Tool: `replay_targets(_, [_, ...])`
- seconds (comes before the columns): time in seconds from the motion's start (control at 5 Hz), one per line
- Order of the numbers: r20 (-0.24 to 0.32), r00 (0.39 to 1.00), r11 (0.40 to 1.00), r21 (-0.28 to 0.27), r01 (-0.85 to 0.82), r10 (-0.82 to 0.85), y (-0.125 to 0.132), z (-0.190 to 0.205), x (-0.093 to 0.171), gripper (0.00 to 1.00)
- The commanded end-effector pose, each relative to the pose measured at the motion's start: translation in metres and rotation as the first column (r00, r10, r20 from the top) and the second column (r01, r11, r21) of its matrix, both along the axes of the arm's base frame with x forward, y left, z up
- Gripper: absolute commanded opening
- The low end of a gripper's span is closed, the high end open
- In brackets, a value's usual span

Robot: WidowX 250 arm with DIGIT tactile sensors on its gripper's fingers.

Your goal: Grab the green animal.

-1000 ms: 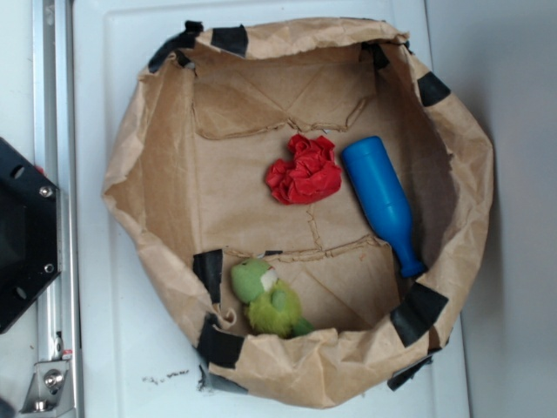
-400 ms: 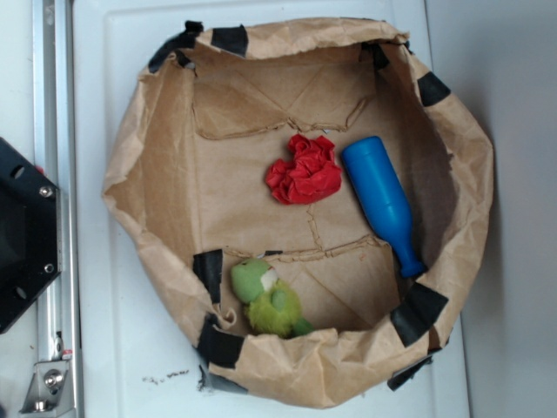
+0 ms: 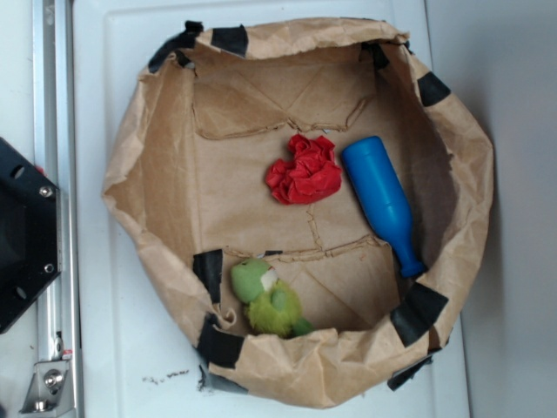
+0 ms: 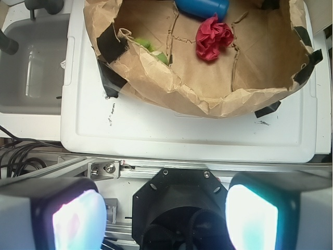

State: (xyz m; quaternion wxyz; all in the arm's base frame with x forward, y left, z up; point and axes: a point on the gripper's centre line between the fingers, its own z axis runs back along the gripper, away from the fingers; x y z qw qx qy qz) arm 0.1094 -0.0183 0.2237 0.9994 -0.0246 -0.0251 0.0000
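The small lime-green plush animal (image 3: 265,299), with a rounded head and a whitish patch on its face, lies inside the crumpled brown paper bag (image 3: 470,187) whose rolled-down rim is patched with black tape, tucked into the corner by a taped fold and close against the paper wall on that side. Its long axis runs diagonally in the exterior view, head toward the bag's middle and body toward the rim. In the wrist view only a sliver of the toy (image 4: 151,47) shows above the near wall of the bag, up and left of centre, so from the gripper (image 4: 161,216) the toy lies forward and somewhat left, just beyond the bag's near rim. The gripper's two pale pads sit at the bottom corners of the wrist view, spread wide with nothing between them, and it hangs well apart from the bag, over the black robot base and the metal rail. A red wrinkled wad of cloth or paper (image 3: 305,171) lies near the bag's middle and a blue plastic bottle (image 3: 383,202) lies beside it, neck pointing toward a taped corner; both are well apart from the toy. The coming move likely calls for travelling forward and left over the rim, then descending into the corner, where the closeness of the paper wall could foul one finger.
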Motion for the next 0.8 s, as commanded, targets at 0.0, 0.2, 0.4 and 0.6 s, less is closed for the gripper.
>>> replay_targets(0.0, [0.083,0.986,0.988,0.026,-0.150,0.147,0.008,0.010,0.072,1.00])
replay_targets(0.2, [0.077,0.989,0.992,0.023,-0.126,0.124,0.018,0.007,0.121,1.00])
replay_targets(0.4, [0.112,0.994,1.000,-0.004,-0.006,0.006,0.034,0.001,0.136,1.00])
replay_targets(0.6, [0.188,0.955,0.966,-0.075,0.247,-0.230,0.042,-0.016,0.146,1.00])
